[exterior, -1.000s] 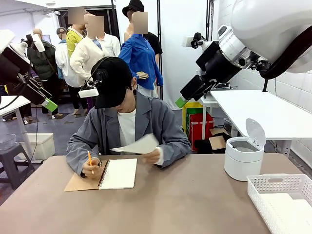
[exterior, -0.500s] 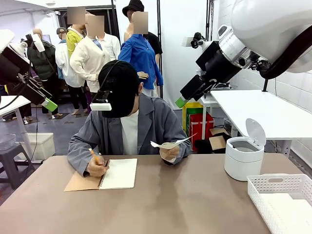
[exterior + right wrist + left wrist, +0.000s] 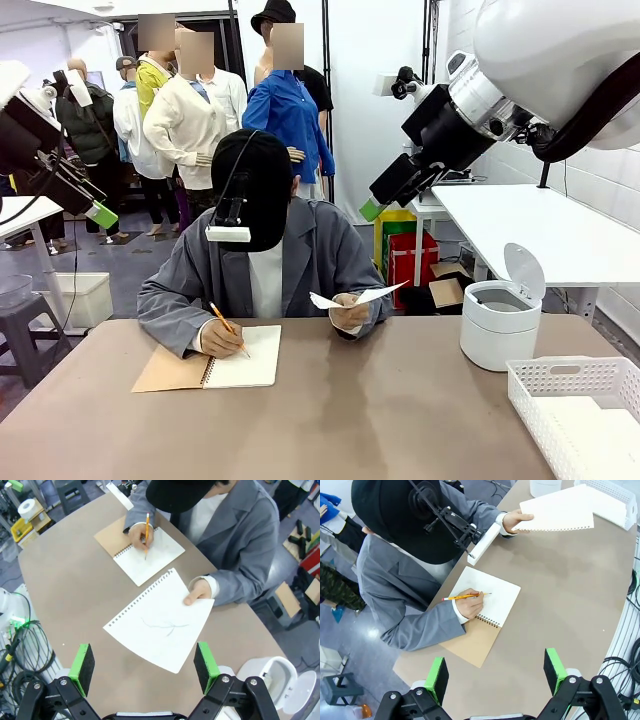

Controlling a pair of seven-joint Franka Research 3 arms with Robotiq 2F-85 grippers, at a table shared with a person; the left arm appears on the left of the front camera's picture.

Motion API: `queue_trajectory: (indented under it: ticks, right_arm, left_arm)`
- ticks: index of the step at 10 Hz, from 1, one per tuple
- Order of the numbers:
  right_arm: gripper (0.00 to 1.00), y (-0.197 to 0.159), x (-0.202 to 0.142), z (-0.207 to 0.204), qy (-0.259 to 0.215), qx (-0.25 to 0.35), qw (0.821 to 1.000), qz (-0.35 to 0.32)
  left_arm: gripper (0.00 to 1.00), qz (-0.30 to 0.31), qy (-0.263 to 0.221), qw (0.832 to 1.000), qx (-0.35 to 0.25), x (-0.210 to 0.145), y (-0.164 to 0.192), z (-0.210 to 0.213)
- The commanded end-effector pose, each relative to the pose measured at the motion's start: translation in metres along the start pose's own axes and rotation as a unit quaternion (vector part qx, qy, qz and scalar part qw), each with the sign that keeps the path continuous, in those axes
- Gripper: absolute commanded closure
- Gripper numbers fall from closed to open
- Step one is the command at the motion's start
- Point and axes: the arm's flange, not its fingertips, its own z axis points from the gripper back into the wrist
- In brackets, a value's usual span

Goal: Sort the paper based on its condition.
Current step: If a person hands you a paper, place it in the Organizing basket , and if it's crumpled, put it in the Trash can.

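Observation:
A smooth white sheet of paper (image 3: 358,296) (image 3: 556,515) (image 3: 161,618) with a faint scribble is held flat above the table in the person's hand (image 3: 196,591). The person's other hand (image 3: 468,603) writes with a pencil (image 3: 147,533) in the open spiral notebook (image 3: 226,359) (image 3: 489,607) (image 3: 142,548). My left gripper (image 3: 92,212) (image 3: 494,671) hangs open high at the left, well above the table. My right gripper (image 3: 378,205) (image 3: 144,663) hangs open high at the right, above the held sheet. Both have nothing between their fingers.
A white lidded bin (image 3: 500,317) (image 3: 275,676) with its lid up stands at the table's right. A white lattice basket (image 3: 575,412) (image 3: 607,491) sits at the near right corner. The brown tabletop (image 3: 350,420) lies bare in the middle.
The person kept the sheet in a flat hold over the table and bent back to writing in the notebook. Neither arm has moved.

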Motion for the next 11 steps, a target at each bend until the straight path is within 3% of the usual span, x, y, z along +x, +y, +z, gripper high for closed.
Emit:
queue_trajectory:
  ticks: [1,4,6,8,11]
  right_arm:
    - [0.00,0.000,0.000,0.000,0.000,0.000,1.000,0.000]
    - [0.00,-0.050,0.016,-0.014,0.004,0.095,0.979,-0.178]
    - [0.00,-0.094,0.021,-0.031,0.028,0.144,0.947,-0.285]
    - [0.00,-0.137,0.013,-0.057,0.066,0.179,0.903,-0.385]
    - [0.00,-0.168,-0.015,-0.099,0.126,0.182,0.852,-0.475]
  left_arm:
    - [0.00,0.000,0.000,1.000,-0.001,0.000,0.000,0.000]
    - [0.00,0.000,0.000,1.000,-0.001,0.000,0.000,0.000]
    - [0.00,0.000,0.000,1.000,-0.001,0.000,0.000,0.000]
    - [0.00,0.000,0.000,1.000,-0.001,0.000,0.000,0.000]
    - [0.00,0.000,0.000,1.000,-0.001,0.000,0.000,0.000]
